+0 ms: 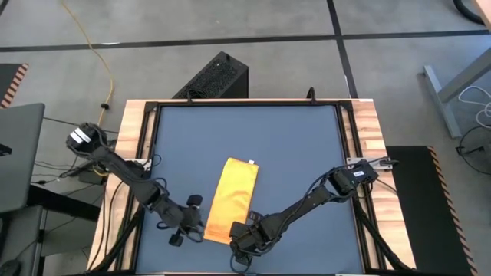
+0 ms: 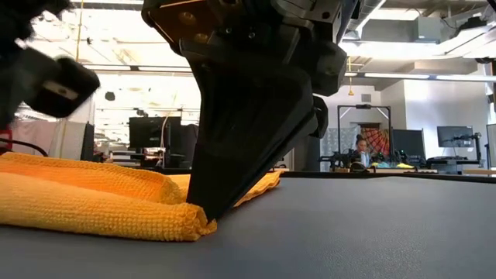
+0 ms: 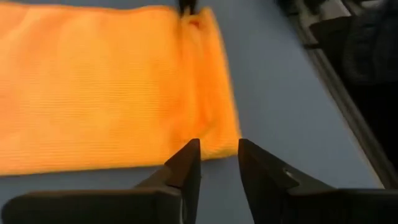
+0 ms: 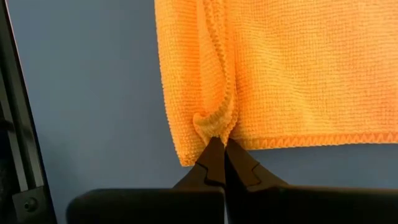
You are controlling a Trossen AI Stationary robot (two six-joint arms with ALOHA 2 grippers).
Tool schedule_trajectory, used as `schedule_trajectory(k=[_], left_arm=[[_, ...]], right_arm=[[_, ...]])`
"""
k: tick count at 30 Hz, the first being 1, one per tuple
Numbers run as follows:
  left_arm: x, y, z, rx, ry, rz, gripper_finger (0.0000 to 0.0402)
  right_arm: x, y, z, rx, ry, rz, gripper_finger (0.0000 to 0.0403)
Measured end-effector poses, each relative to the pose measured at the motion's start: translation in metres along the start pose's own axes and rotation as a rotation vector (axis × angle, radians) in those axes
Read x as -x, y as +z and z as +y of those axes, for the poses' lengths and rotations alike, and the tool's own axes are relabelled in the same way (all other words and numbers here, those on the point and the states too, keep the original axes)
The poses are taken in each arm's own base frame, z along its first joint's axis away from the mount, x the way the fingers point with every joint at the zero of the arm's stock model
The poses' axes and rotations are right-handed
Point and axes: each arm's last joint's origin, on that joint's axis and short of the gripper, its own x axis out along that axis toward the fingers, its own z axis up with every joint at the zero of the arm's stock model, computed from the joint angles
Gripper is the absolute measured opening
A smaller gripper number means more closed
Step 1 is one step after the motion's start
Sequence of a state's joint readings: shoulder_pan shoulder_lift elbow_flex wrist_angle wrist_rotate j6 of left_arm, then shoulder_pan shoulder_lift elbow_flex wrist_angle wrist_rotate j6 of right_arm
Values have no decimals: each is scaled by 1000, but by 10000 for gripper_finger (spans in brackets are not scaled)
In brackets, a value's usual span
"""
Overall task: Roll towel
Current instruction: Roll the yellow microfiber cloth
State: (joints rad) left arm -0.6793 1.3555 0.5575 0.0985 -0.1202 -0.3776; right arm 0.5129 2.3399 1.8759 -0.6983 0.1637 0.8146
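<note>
Right gripper clenched, pinching the yellow towel at its near hem, likely to begin the roll. Left gripper released, just beside the same near end. Towel lies flat mid-counter.

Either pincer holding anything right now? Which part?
Right pincer pinches the towel at its near edge, by a corner. Left pincer is open, holding nothing.

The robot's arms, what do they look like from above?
Two dark, slim jointed arms. The left arm has a white label near its base, the right arm a white-marked box. Each end effector has two black tapered fingers.
</note>
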Motion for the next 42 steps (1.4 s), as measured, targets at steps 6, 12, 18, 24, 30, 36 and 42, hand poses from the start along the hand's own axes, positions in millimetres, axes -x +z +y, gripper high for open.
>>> schedule_trajectory(k=[6,12,18,24,30,36,42], left_arm=[[5,-2,-25,-197,-25,-90,98],[-24,-19,-40,-461,116,-139,99],[-44,-34,-36,-490,184,-90,122],[-54,-43,-32,-449,207,-49,143],[-56,-41,-26,-392,206,-42,144],[-59,-41,-13,-252,214,6,113],[-60,-40,-5,-158,174,43,16]], right_arm=[[-1,1,-1,-5,2,-2,10],[-1,2,-1,-15,9,-4,10],[-2,2,-1,-22,10,-5,11],[-2,2,-1,-22,10,-4,12],[-2,2,0,-31,13,-6,13],[-2,2,0,-32,15,-4,32],[4,2,-1,-29,8,2,77]])
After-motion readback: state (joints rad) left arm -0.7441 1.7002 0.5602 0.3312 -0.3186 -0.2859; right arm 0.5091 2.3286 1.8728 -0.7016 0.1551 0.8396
